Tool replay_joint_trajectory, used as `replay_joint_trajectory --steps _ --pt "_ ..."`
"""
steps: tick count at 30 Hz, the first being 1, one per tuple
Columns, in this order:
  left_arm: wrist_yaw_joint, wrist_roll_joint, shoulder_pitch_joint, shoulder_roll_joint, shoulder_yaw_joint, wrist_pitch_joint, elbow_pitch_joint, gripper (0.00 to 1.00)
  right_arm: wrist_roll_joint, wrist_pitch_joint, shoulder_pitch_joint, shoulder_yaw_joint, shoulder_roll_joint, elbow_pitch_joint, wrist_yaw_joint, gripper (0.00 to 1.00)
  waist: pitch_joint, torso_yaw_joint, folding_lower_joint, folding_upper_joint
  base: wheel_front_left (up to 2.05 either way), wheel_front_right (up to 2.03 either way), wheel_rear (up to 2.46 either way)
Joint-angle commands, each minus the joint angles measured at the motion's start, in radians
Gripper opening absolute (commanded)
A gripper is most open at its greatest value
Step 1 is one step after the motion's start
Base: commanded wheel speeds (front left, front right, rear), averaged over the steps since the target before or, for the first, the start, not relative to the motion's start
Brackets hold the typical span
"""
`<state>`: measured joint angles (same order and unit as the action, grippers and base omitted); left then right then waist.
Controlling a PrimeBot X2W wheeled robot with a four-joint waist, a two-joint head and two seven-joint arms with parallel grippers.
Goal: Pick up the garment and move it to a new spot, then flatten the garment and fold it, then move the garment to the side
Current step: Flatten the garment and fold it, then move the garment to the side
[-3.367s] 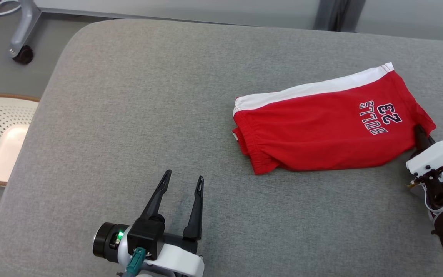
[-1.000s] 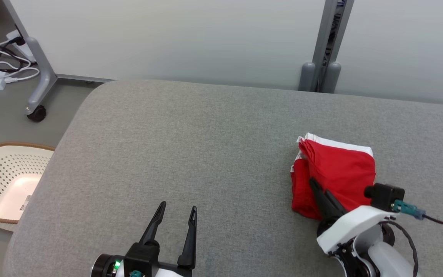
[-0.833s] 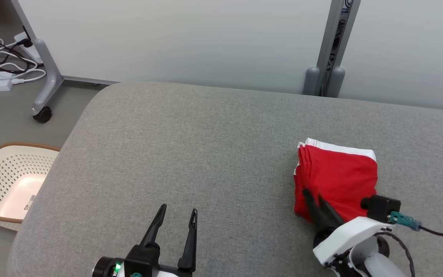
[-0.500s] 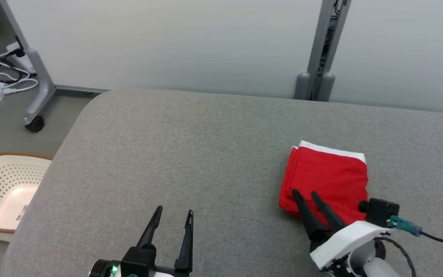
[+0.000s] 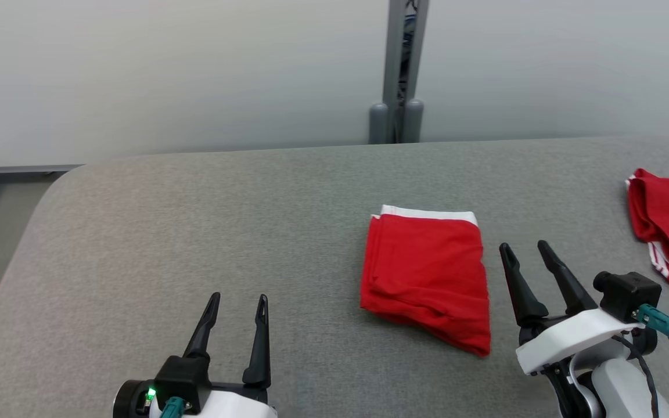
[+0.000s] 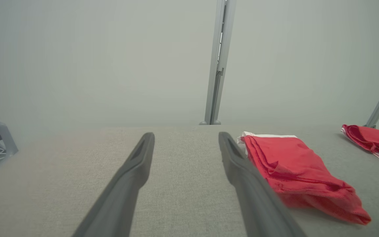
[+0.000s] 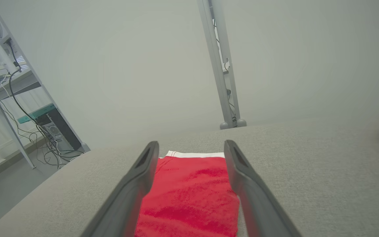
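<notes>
Garment: folded flat.
Right gripper: spread, empty, just beside garment.
Left gripper: spread, empty, well apart from garment.
Remaining: likely only moving it aside.

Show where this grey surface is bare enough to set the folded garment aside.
Widest bare stretch: the grey surface left of the folded garment, ahead of the left end effector. Crowded: the right, between the right end effector and a second red garment.
</notes>
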<state>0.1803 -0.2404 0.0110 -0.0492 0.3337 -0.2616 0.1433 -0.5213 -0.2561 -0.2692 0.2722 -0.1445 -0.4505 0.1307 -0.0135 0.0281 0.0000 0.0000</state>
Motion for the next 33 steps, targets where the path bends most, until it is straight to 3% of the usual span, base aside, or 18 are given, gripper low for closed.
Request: replay_joint_trajectory --steps 1,11,22,33 --pt "0.005 -0.007 -0.018 -0.003 -0.01 -0.004 0.0 1.0 0.031 -0.009 -0.005 -0.014 0.0 0.005 0.0 1.0 0.007 -0.031 0.0 0.0 0.0 0.0 0.0" --pt "0.004 -0.014 -0.014 -0.004 -0.042 -0.004 -0.017 1.0 0.271 -0.009 0.141 -0.16 0.04 0.219 0.0 1.0 0.019 -0.069 0.0 0.0 0.0 0.0 0.0" --pt "0.009 0.0 0.02 -0.004 -0.056 -0.004 -0.034 1.0 0.367 -0.01 0.289 -0.199 0.075 0.312 0.0 1.0 0.005 -0.056 0.0 0.0 0.0 0.0 0.0" --pt "0.013 0.006 0.041 -0.003 -0.062 -0.004 -0.044 1.0 0.372 -0.01 0.336 -0.198 0.09 0.322 0.0 1.0 -0.014 -0.042 0.0 0.0 0.0 0.0 0.0"
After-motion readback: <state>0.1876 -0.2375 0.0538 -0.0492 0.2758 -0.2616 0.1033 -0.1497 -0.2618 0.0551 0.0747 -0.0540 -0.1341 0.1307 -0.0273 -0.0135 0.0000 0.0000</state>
